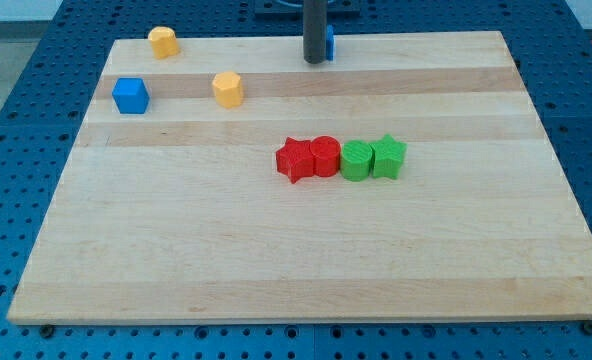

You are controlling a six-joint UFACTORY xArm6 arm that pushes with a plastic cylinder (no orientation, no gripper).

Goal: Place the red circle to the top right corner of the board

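The red circle (324,156) sits near the middle of the wooden surface (276,270), second in a tight row of four blocks. On the view's left it touches a red star-shaped block (295,160); on the view's right it touches a green round block (356,160), which in turn touches a green star-shaped block (388,155). The row runs across the view, well apart from the board's top right corner. My tip (316,61) rests at the view's top, close to the board's far edge and roughly above the red circle in the view, far from it with bare wood between. Just behind the rod on the view's right a blue block (329,42) peeks out, its shape hidden. Toward the view's top left lie a yellow block (163,42), another yellow block (228,89) and a blue cube (131,96), all apart from one another. There is no gripper on this arm, only the rod.
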